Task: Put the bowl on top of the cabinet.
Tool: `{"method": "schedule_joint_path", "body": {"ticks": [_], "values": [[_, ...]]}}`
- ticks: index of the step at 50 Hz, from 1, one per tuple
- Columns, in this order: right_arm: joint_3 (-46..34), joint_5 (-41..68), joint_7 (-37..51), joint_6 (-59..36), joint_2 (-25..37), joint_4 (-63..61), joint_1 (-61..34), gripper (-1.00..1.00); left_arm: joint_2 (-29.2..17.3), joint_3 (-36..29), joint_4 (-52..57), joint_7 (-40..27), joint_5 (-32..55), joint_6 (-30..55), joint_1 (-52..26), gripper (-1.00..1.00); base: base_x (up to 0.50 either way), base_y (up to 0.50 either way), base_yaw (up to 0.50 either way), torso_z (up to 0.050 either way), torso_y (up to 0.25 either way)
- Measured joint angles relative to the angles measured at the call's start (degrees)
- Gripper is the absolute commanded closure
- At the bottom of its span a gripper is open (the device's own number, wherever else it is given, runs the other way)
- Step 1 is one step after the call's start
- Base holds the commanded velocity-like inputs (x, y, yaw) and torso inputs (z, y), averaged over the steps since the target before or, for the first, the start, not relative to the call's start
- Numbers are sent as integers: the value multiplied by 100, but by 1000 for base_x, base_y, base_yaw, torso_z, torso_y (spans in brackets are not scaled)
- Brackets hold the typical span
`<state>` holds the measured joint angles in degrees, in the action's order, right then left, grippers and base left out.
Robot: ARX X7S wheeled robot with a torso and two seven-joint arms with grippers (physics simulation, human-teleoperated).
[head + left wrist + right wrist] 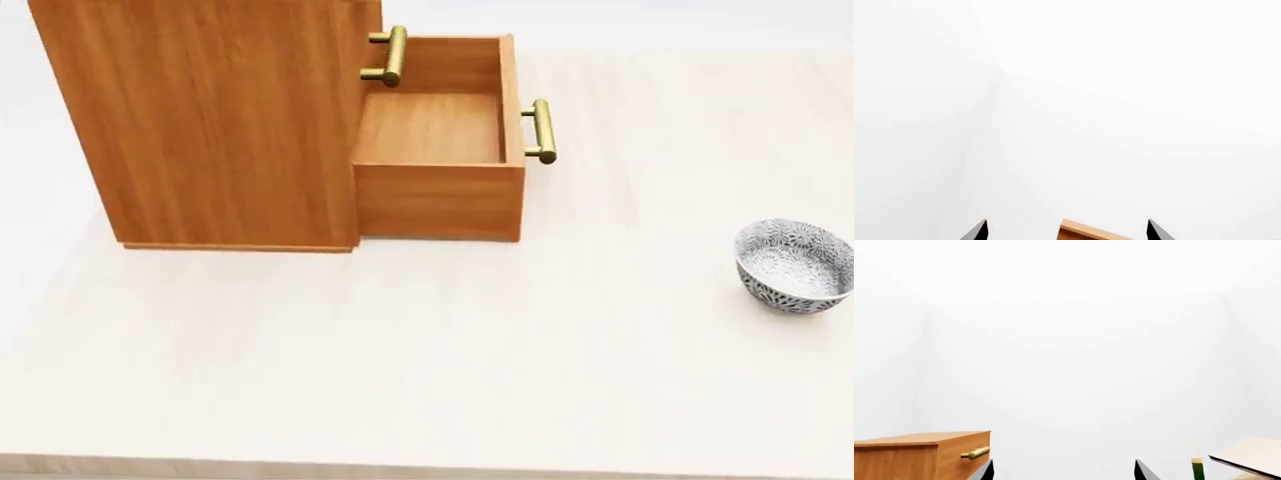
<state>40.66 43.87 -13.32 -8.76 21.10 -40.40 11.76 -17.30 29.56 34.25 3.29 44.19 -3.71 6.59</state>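
The bowl (794, 265), white with a grey-blue floral pattern, stands on the pale table (400, 380) near its right side, with nothing touching it. The orange-brown cabinet (214, 120) stands at the back left, its lowest drawer (434, 130) pulled out and empty. Neither arm shows in the head view. In the left wrist view, only the dark tips of my left gripper (1067, 232) show, far apart and open, with a corner of the cabinet (1087, 234) beyond them. My right gripper (1064, 472) is likewise open, the cabinet (914, 455) off to one side. The bowl is out of both wrist views.
Brass bar handles (538, 130) stick out from the drawer fronts. In the right wrist view a pale slanted board (1251, 452) and a green post with a light top (1197, 469) lie at the far side. White walls fill the background.
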Motion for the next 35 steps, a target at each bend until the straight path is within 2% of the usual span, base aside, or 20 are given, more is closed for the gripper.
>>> {"method": "schedule_joint_path", "body": {"ticks": [29, 35], "values": [[-142, -263, 66, -37, 60, 37, 28, -100, -31, -78, -12, 15, 2, -34, 19, -100, 2, 0, 0, 0, 0], [-134, -187, 22, -37, 75, 34, 67, -100, -37, -92, -14, 18, 0, -42, 25, -100, 160, 0, 0, 0, 0]]}}
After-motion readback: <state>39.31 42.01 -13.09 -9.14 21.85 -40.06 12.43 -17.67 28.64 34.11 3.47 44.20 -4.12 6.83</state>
